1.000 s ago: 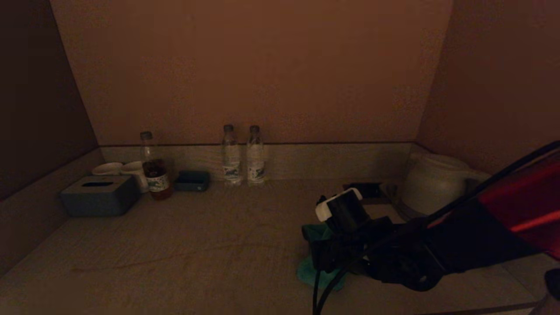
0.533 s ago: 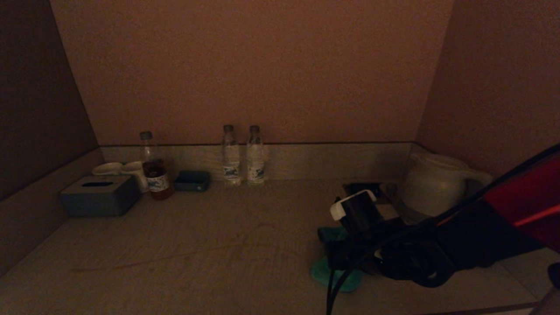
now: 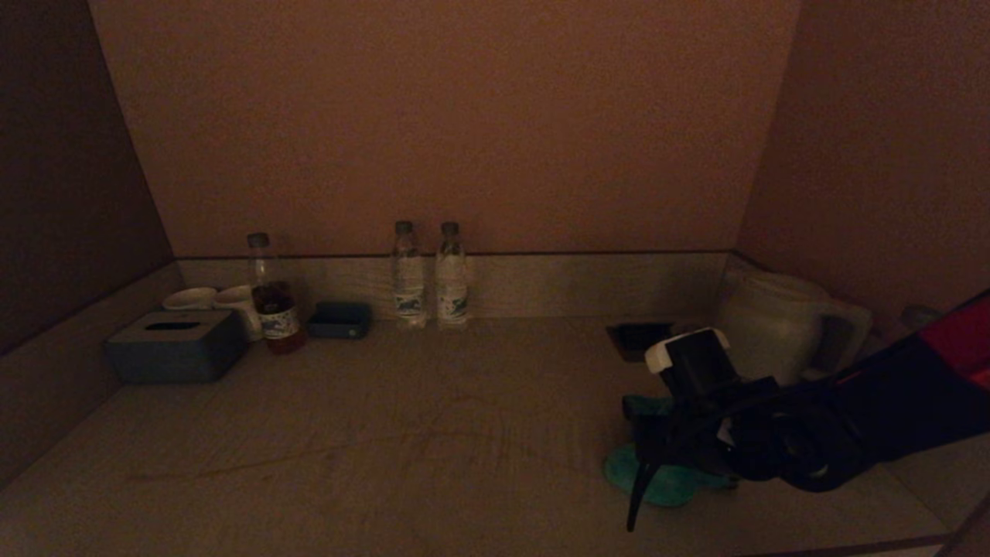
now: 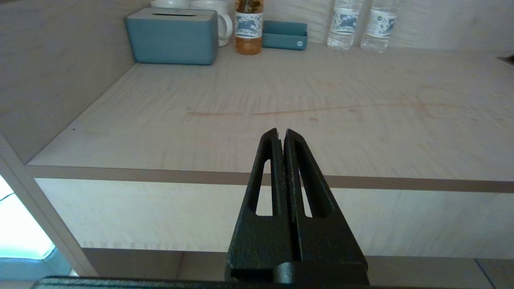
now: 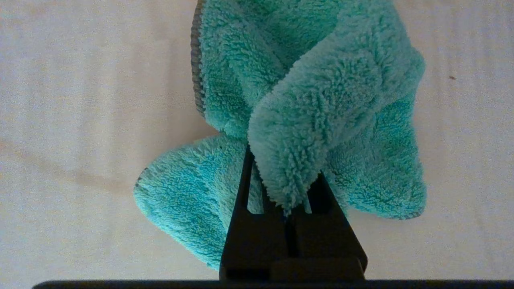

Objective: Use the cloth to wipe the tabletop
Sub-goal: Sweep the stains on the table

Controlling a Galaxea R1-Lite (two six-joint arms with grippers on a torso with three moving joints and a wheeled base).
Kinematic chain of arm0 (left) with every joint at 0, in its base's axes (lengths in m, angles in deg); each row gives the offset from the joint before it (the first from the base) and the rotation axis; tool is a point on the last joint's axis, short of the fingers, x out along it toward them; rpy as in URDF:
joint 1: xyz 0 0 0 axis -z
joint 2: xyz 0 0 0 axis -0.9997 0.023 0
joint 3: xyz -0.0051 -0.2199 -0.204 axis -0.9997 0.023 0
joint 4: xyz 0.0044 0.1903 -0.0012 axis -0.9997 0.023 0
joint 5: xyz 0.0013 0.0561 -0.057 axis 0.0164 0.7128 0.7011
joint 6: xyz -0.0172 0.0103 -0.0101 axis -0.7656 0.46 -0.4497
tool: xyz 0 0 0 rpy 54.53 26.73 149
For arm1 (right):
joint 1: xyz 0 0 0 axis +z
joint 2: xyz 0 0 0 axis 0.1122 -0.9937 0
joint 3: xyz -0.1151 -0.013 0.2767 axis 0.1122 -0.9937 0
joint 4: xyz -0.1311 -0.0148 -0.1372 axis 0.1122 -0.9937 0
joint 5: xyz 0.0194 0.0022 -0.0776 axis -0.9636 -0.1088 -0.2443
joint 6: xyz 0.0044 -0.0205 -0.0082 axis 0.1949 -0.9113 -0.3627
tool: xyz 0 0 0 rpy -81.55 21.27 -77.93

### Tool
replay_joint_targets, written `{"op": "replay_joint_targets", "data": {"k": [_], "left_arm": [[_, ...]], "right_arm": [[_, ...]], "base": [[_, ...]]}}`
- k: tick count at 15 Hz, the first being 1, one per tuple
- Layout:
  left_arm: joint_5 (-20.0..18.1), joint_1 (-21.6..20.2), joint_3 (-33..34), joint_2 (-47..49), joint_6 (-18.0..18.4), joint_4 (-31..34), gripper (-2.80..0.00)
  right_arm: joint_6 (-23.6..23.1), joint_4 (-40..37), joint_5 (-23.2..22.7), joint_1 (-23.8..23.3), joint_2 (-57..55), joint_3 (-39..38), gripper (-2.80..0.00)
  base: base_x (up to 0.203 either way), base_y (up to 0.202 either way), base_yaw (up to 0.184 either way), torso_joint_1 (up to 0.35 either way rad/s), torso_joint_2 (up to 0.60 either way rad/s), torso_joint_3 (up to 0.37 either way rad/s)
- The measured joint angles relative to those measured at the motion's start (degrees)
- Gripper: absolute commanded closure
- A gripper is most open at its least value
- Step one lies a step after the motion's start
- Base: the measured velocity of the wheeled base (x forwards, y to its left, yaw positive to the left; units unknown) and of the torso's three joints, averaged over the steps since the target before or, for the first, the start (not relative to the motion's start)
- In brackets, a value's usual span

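- Tissue box [image 3: 176, 345]: blue-grey, at the far left of the counter [image 3: 387, 433], against the side wall; two white cups [image 3: 216, 299] stand just behind it.
- Tea bottle [image 3: 271, 298]: upright, just beside the box, with amber liquid in its lower part; a small blue tray [image 3: 340, 319] lies next to it along the back wall.
- Water bottles [image 3: 429, 275]: two, clear, upright, side by side at the middle of the back wall.
- Left tool [image 4: 281, 136]: parked off the front edge of the counter, fingers pressed together on nothing, pointing toward the left half of the surface.
- Stain marks [image 4: 305, 110]: faint reddish streaks and a looping trace run across the middle of the counter; judged unwiped, so most of the task remains.
- Cloth [image 3: 657, 476]: teal, fluffy, bunched on the counter at front right; a fold is pinched between the fingers of the right tool [image 5: 287, 176], which presses it onto the surface.
- Kettle [image 3: 773, 325]: white, at the back right corner, near the right arm; a dark flat object [image 3: 638, 336] lies beside it.
- Progress: wiping is underway on the right side; the centre and left appear still to be covered.
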Motion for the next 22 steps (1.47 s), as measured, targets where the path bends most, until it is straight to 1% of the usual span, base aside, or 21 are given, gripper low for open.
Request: {"op": "replay_joint_targets", "data": {"k": [2, 8, 13, 15, 17, 19, 22], "left_arm": [[-0.02, 0.06, 0.0, 0.0, 0.02, 0.04, 0.0], [-0.02, 0.05, -0.07, 0.0, 0.03, 0.06, 0.0], [-0.02, 0.0, 0.0, 0.0, 0.0, 0.04, 0.0], [-0.04, 0.0, 0.0, 0.0, 0.0, 0.06, 0.0], [-0.02, 0.02, 0.0, 0.0, 0.0, 0.01, 0.0], [-0.02, 0.0, 0.0, 0.0, 0.0, 0.06, 0.0], [-0.02, 0.0, 0.0, 0.0, 0.0, 0.0, 0.0]], "right_arm": [[-0.23, -0.06, -0.01, -1.64, -0.04, -0.3, 0.0], [0.0, -0.22, 0.39, -3.36, -0.59, -1.55, 0.0], [-0.73, -0.17, 0.5, -7.33, -0.11, -2.97, 0.0], [-1.05, -0.22, 0.49, -7.96, 0.24, -3.54, 0.0], [-1.07, -0.11, 0.47, -7.87, 0.44, -3.93, 0.0], [-1.05, 0.02, 0.39, -6.77, 0.35, -4.0, 0.0], [-0.59, 0.21, 0.09, -2.84, -0.42, -3.5, 0.0]], "base": [[0.0, 0.0, 0.0, 0.0, 0.0, 0.0], [0.0, 0.0, 0.0, 0.0, 0.0, 0.0], [0.0, 0.0, 0.0, 0.0, 0.0, 0.0], [0.0, 0.0, 0.0, 0.0, 0.0, 0.0], [0.0, 0.0, 0.0, 0.0, 0.0, 0.0], [0.0, 0.0, 0.0, 0.0, 0.0, 0.0], [0.0, 0.0, 0.0, 0.0, 0.0, 0.0]]}}
